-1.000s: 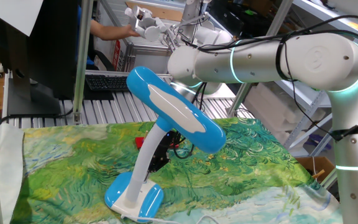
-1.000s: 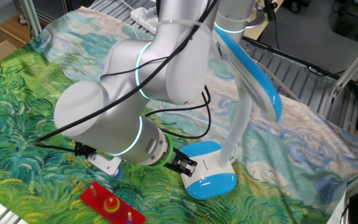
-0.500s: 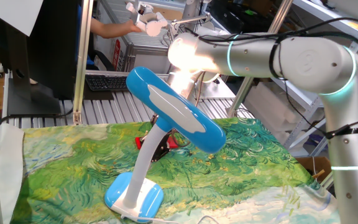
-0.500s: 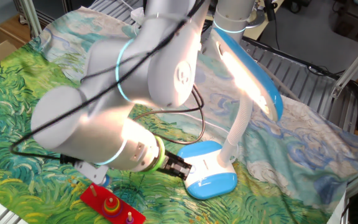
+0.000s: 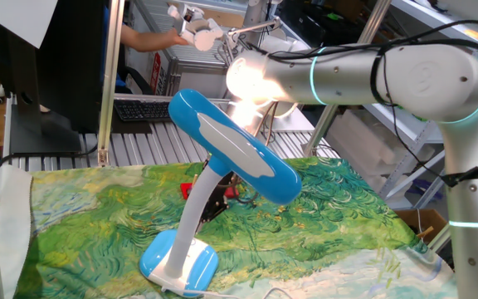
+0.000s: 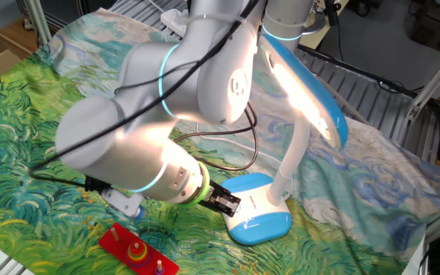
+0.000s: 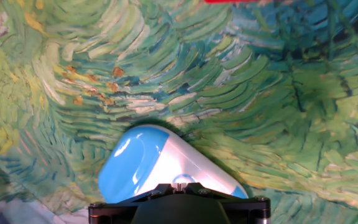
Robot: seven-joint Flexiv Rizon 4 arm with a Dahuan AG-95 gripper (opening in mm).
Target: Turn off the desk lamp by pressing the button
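The desk lamp has a long sky-blue head with a white stripe (image 5: 235,149), a curved white neck (image 5: 191,218) and a blue-and-white base (image 5: 177,262). It is lit: the underside of its head (image 6: 300,84) glows and throws light on my arm. My gripper (image 6: 226,202) is low at the end of the base (image 6: 260,214) away from the neck. In the hand view the fingertips meet, shut, right at the small round button (image 7: 180,180) on the base (image 7: 148,158). In one fixed view the gripper (image 5: 214,203) is mostly hidden behind the lamp's neck.
The table is covered by a green and blue painted cloth (image 6: 21,137). A red board with stacked rings (image 6: 136,250) lies near the front edge, close to my arm. A black cable (image 6: 220,137) hangs by the arm. A keyboard (image 5: 143,108) lies behind the table.
The lamp was dark one second ago, came on half a second ago and is still lit. The gripper has stayed at the base, shifting only slightly.
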